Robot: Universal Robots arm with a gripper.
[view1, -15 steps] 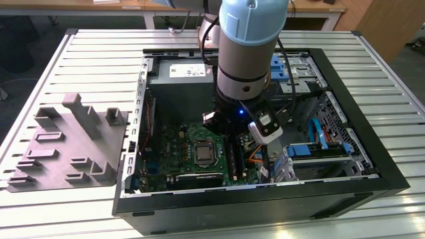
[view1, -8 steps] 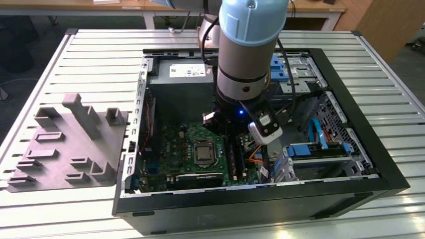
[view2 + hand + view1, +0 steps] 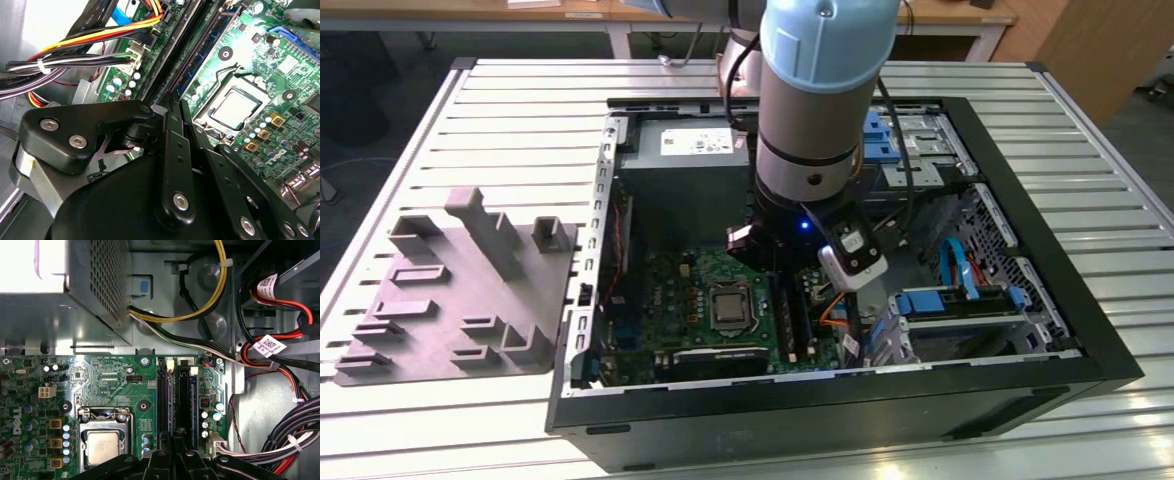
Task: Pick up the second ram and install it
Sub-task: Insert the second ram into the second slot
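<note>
My gripper (image 3: 774, 262) reaches down into the open computer case (image 3: 1014, 375), over the long black memory slots (image 3: 787, 318) beside the processor socket (image 3: 727, 305). In both wrist views its fingers (image 3: 169, 112) stand close together right at the slots. A thin dark blue stick, the second ram (image 3: 202, 52), runs away from the fingertips along a slot. In the first wrist view the second ram (image 3: 185, 400) stands edge-up between the black slot rails, just beyond my gripper (image 3: 174, 437). How deep it sits in the slot is hidden.
A gray moulded tray (image 3: 454, 300) lies on the slatted table at the exterior view's left. The power supply (image 3: 687, 165) sits behind the green motherboard (image 3: 674, 285). Cable bundles (image 3: 280, 440) and a drive cage (image 3: 961, 305) crowd the side of the slots away from the socket.
</note>
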